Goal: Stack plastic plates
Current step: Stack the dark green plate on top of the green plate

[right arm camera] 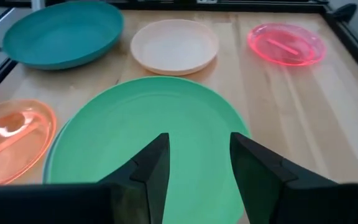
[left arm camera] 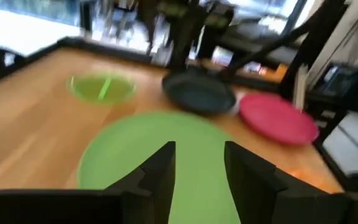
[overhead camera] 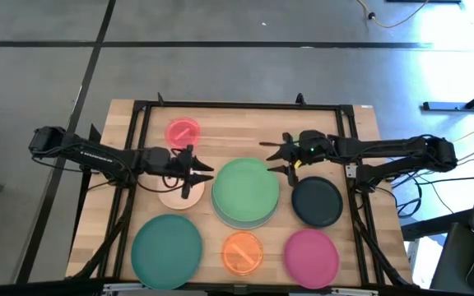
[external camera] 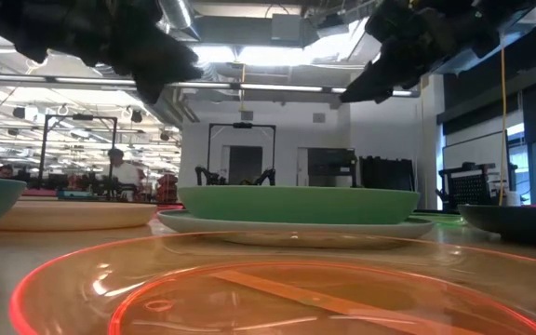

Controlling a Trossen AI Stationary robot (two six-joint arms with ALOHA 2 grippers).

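Both grippers hang empty over the table: your left gripper (overhead camera: pixel 197 174) spread above the peach plate (overhead camera: pixel 174 196), your right gripper (overhead camera: pixel 280 157) spread at the far rim of the green plate (overhead camera: pixel 246 187).

- Green plate sits on a pale mint plate (overhead camera: pixel 239 220) at centre; one stack begun.
- Teal plate (overhead camera: pixel 166 242), orange plate (overhead camera: pixel 242 252), magenta plate (overhead camera: pixel 311 254), dark plate (overhead camera: pixel 317 201) and pink plate (overhead camera: pixel 183 131) lie apart; the lime plate (left arm camera: pixel 100 88) shows best in the left wrist view.

Risks, as judged:
- Plates look thin and slick, so a shallow rim pinch may slip.
- Both grippers flank the centre stack; reaching in together could knock arms or shove the stack.
- A small plate set down before the medium ones spoils the nesting.
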